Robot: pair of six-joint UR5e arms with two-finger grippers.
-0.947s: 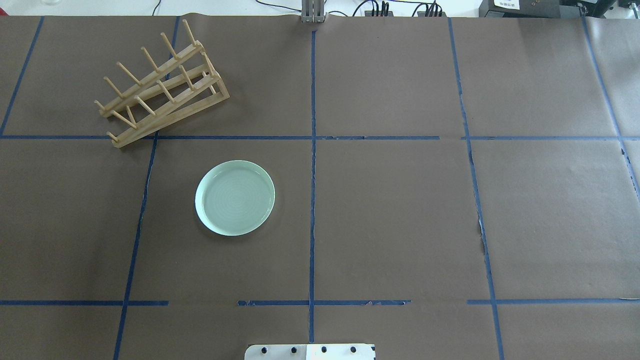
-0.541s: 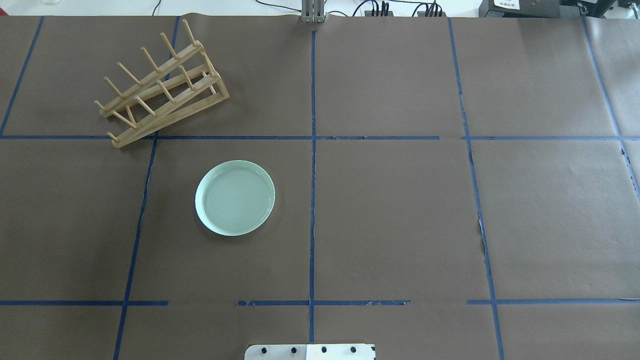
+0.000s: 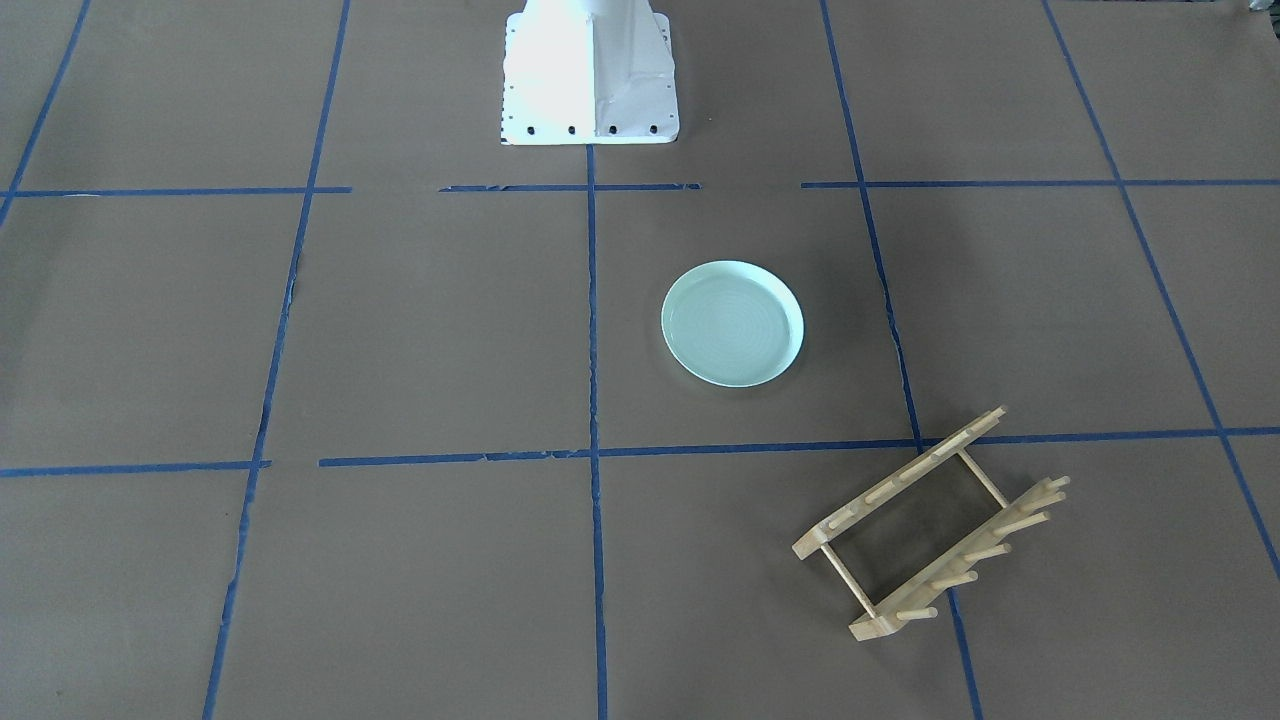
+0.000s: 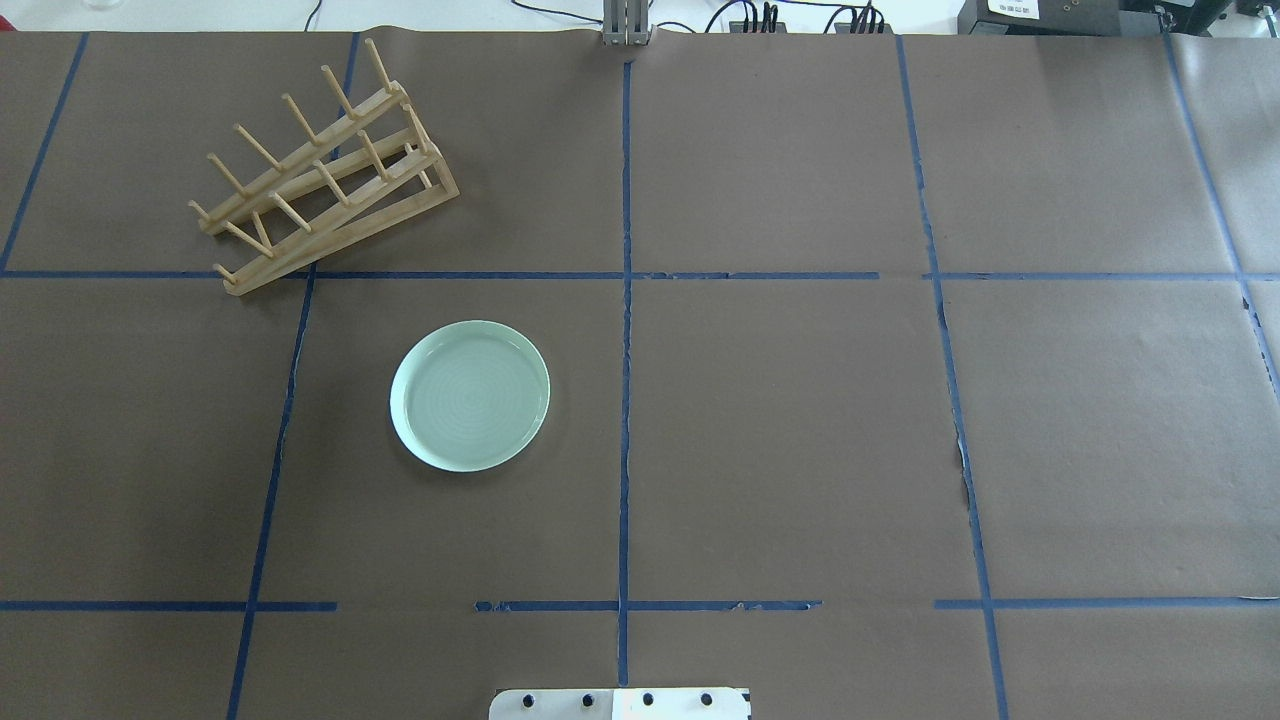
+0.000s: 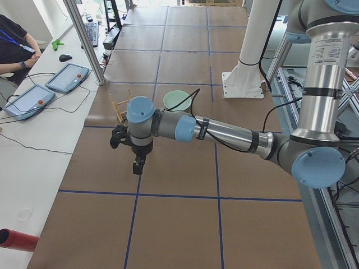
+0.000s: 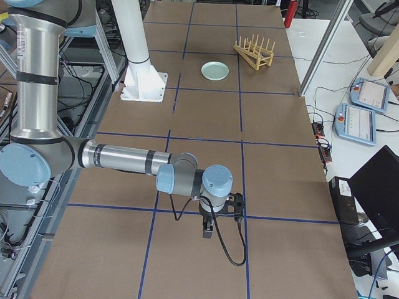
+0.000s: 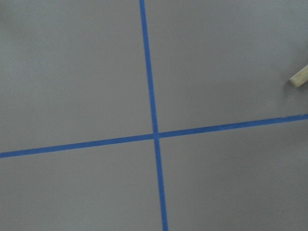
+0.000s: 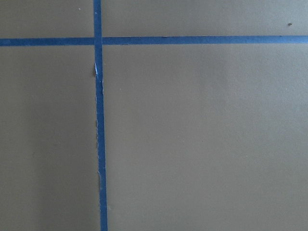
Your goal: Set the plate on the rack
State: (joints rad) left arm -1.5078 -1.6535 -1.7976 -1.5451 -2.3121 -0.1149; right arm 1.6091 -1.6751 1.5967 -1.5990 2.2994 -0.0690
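The pale mint-green plate (image 4: 470, 395) lies flat on the brown table, left of centre; it also shows in the front-facing view (image 3: 732, 322). The light wooden rack (image 4: 320, 180) (image 3: 930, 525) stands empty at the far left, apart from the plate. My left gripper (image 5: 137, 164) shows only in the exterior left view, hanging above the table short of the rack (image 5: 119, 106). My right gripper (image 6: 207, 232) shows only in the exterior right view, far from the plate (image 6: 214, 70). I cannot tell whether either is open or shut. A rack end (image 7: 299, 77) shows in the left wrist view.
The table is covered in brown paper with a grid of blue tape lines (image 4: 625, 300). The foot of a white post stands at the near edge. Operator tablets (image 5: 67, 77) and cables lie on a white bench beyond the far edge.
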